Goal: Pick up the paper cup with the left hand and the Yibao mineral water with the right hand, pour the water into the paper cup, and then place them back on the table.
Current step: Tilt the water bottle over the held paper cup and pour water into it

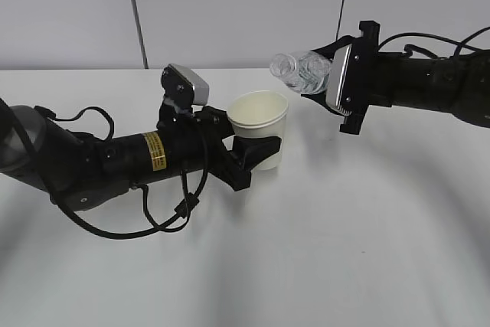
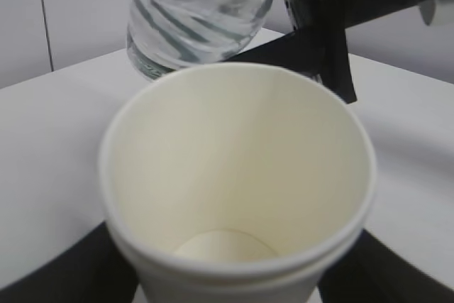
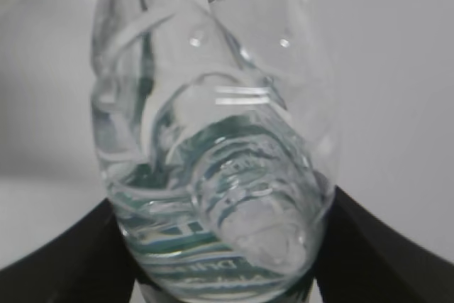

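Note:
The cream-white paper cup (image 1: 260,128) is held just above the white table (image 1: 321,250) by my left gripper (image 1: 256,151), shut around its lower body. In the left wrist view the cup (image 2: 234,175) fills the frame, its inside looks dry, and black fingers (image 2: 50,267) flank it. My right gripper (image 1: 321,86) is shut on the Yibao mineral water bottle (image 1: 302,70), tipped nearly level with its open neck pointing left, above and just right of the cup's rim. The bottle shows over the cup (image 2: 191,12) and close up with water inside (image 3: 213,154).
A grey panelled wall (image 1: 230,5) stands behind the table. The left arm, with its cables and yellow sticker (image 1: 155,151), lies low across the left of the table. The right arm (image 1: 436,86) reaches in from the right edge.

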